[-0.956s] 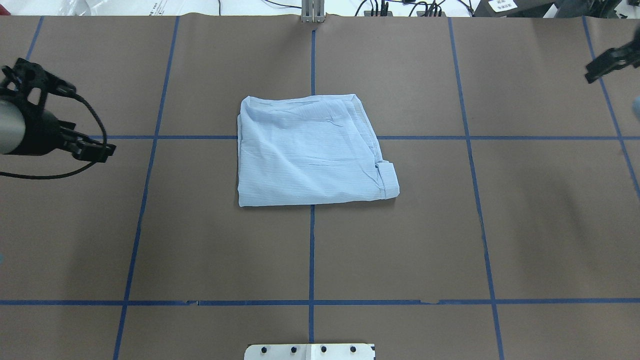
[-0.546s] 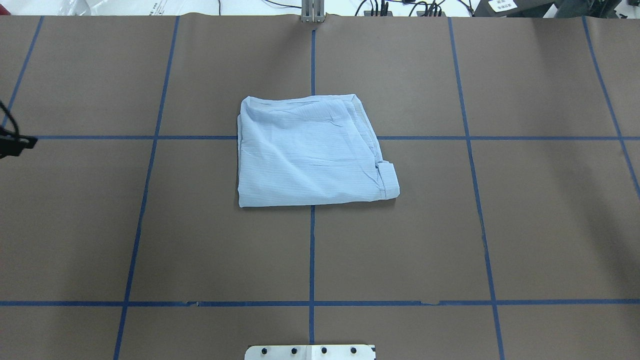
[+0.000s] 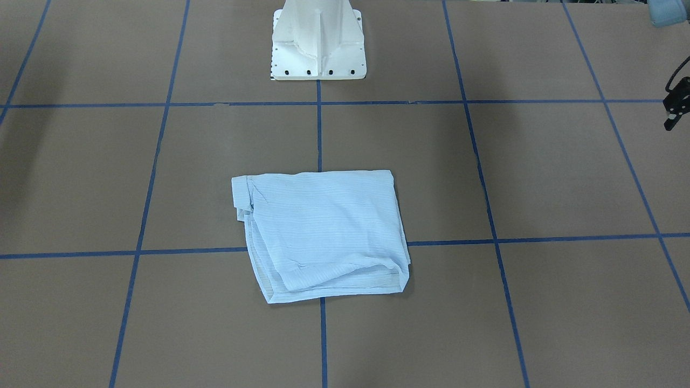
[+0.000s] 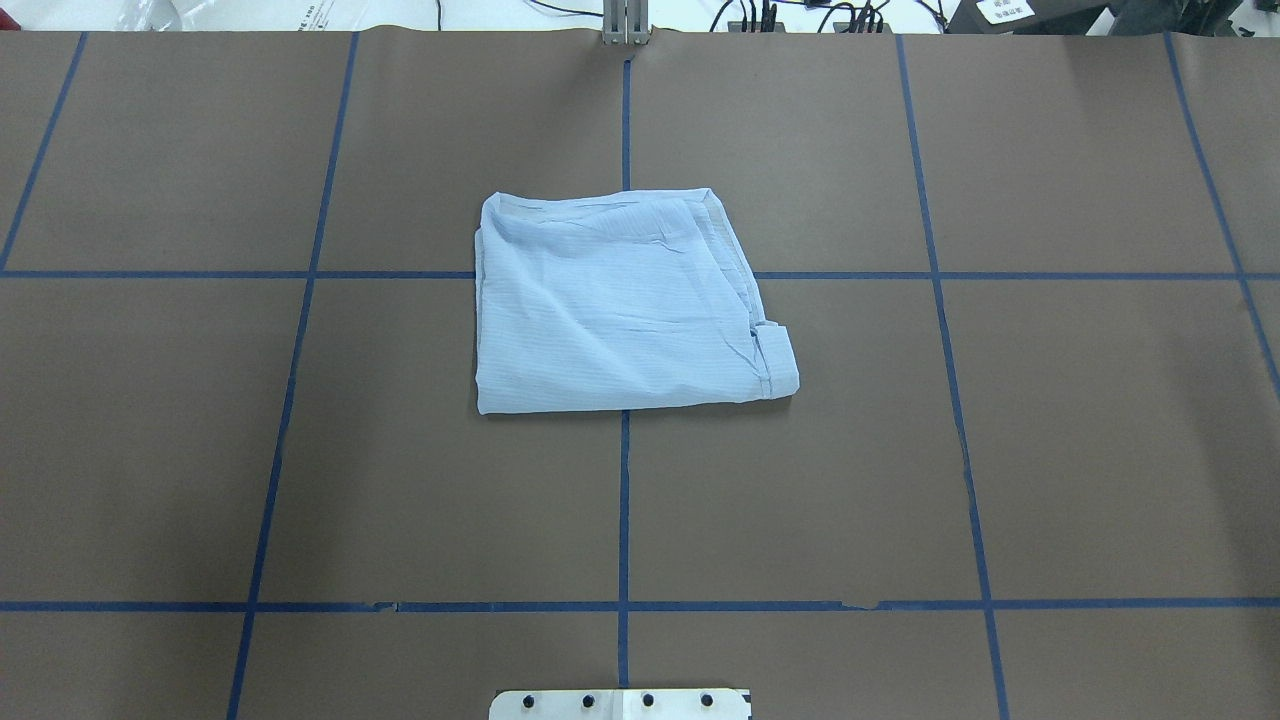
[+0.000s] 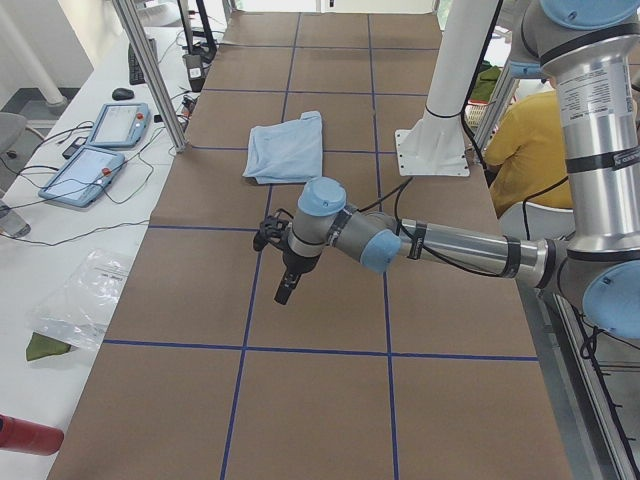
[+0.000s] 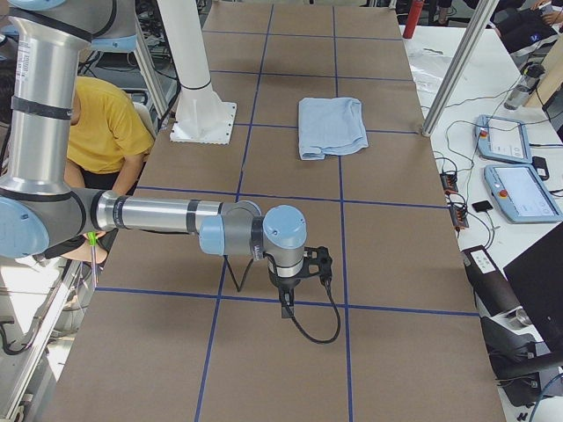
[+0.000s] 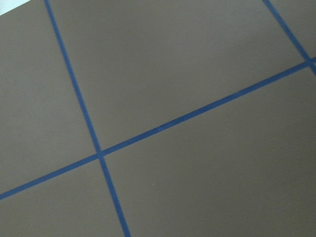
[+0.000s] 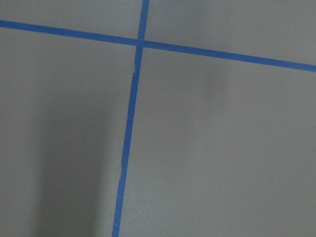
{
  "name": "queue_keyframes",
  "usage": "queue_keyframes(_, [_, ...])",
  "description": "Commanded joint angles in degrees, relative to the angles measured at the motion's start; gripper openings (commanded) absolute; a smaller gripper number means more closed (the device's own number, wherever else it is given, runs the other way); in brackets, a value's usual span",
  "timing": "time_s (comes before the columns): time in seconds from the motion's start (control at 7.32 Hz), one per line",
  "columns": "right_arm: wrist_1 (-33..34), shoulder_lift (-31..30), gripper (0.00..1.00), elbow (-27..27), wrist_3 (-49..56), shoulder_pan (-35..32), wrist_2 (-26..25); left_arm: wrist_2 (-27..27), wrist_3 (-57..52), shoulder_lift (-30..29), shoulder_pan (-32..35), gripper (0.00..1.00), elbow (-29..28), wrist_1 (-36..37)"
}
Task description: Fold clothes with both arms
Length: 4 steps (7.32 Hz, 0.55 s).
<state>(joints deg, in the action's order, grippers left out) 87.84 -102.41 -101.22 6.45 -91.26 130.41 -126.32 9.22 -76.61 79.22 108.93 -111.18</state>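
Pale-blue shirt (image 4: 620, 305), folded flat, long axis running left-right

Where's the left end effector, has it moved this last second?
Yes. The left end effector moved to the robot's left, away from the shirt: overhead, it sat beside the left blue tape line, now it is outside that view.

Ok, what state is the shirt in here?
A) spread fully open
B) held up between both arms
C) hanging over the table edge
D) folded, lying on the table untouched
D: the shirt lies folded on the table, the left arm and right arm both well clear of it.
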Motion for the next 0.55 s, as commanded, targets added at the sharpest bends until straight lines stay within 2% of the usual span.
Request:
queue_keyframes(0.0, [0.05,-0.16,1.0,0.24,0.05,-0.15,0.8,-9.88,-0.78,2.94,1.9,1.0,-2.75,1.67])
queue_keyframes(0.14, [0.14,-0.24,1.0,0.24,0.14,-0.15,0.98,-10.26,-1.04,3.05,1.99,1.0,-6.59,1.32])
queue_keyframes(0.41, [0.23,-0.24,1.0,0.24,0.14,-0.15,0.9,-9.83,-2.53,2.96,2.68,1.0,-3.74,9.53])
